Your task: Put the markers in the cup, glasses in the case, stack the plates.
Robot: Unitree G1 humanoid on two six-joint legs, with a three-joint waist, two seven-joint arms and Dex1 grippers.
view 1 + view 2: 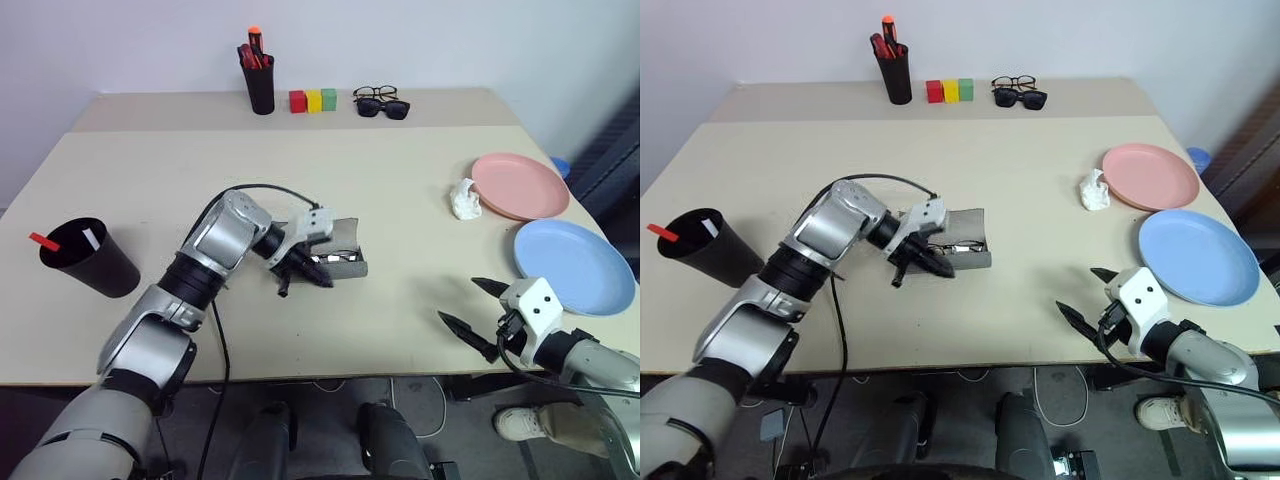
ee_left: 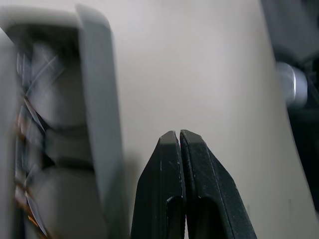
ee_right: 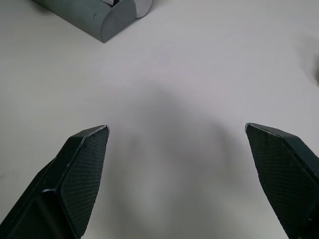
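Case (image 1: 340, 252) with glasses (image 1: 333, 258) just beside closed left end effector (image 1: 300, 275)

Along the far edge of my table (image 1: 150, 170) I see a black pen pot (image 1: 260, 88) of red-orange pens, then red, yellow and green blocks (image 1: 313, 100), then two pairs of dark spectacles (image 1: 381, 102). A crumpled white wad (image 1: 465, 199) lies at right.

Matt beige table (image 1: 400, 200), smooth plastic plates (image 1: 520, 186), matt black cup (image 1: 90, 258), grey hard-shell case (image 1: 345, 262), finely textured fingertips (image 3: 84, 164)
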